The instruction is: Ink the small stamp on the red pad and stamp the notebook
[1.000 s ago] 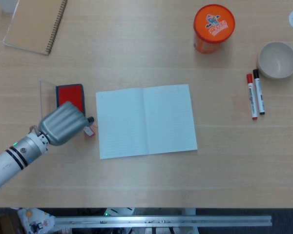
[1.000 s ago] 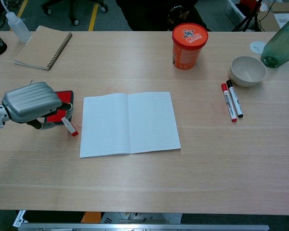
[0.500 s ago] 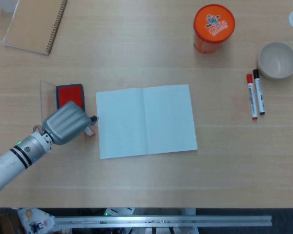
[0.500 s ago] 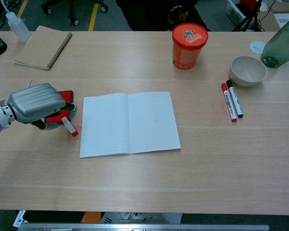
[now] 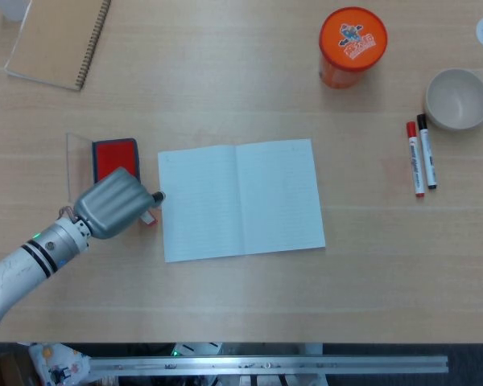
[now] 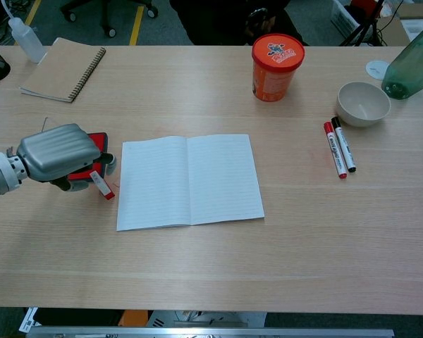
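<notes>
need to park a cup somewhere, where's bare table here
Free: the wide strip between the open notebook and the near table edge, and the patch between notebook and markers. Crowded: left of the notebook, where the left hand sits over the red pad.

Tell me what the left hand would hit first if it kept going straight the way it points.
Probably the open notebook: the left hand points right, toward its near left edge, though height is unclear.

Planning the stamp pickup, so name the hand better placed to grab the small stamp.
Left. The left hand is already over the red pad, right beside the small stamp lying at the open notebook's left edge. The right hand shows in neither view.
</notes>
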`<state>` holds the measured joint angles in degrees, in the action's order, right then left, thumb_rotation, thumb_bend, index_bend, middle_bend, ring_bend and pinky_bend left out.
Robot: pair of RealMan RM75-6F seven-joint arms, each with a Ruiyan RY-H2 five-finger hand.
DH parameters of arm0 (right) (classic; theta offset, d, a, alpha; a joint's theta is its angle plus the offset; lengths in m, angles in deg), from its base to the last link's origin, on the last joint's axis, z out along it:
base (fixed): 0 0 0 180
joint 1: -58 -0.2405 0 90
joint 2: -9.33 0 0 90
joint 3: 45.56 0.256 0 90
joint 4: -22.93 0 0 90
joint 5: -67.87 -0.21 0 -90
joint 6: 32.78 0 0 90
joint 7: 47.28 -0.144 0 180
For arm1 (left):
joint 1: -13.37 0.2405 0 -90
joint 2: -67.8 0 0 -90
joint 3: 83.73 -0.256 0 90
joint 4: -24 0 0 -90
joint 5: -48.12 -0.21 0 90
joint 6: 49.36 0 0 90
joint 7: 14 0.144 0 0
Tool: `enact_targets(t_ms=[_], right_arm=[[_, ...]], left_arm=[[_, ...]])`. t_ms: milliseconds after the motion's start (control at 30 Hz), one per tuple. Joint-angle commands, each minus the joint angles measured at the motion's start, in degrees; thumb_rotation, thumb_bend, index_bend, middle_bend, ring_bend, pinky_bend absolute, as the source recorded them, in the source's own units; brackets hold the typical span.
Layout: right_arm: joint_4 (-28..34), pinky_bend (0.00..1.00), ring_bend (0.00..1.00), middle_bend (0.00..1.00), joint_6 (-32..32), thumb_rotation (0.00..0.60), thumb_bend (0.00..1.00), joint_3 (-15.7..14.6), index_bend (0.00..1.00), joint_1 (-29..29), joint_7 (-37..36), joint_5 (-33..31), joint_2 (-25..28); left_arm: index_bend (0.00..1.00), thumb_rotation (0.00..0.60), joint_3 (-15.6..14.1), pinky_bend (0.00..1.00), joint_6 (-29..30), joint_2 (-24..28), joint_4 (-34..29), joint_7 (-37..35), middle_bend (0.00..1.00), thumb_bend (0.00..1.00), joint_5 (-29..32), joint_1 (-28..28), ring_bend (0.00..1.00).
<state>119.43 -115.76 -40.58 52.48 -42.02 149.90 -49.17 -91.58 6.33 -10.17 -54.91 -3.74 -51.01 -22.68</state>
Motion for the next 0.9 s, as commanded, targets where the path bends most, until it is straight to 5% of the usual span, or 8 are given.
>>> enact_targets(t_ms=[33, 900], right_arm=[[0.0, 0.35, 0.27, 0.32, 0.0, 0.600, 0.20, 0.0, 0.19, 0.0, 0.0, 0.0, 0.0], [0.4, 0.35, 0.27, 0.32, 0.0, 0.600, 0.20, -0.1, 0.19, 0.2, 0.5, 0.1, 0.0]], left_arm=[[0.41, 0.600, -0.1, 0.85, 0.0, 0.0, 0.1, 0.0, 0.94, 0.23, 0.1, 0.1, 0.88], [0.44, 0.600, -1.3, 0.85, 1.2, -1.5, 2.6, -1.1, 0.95, 0.24, 0.4, 1.3, 0.88]])
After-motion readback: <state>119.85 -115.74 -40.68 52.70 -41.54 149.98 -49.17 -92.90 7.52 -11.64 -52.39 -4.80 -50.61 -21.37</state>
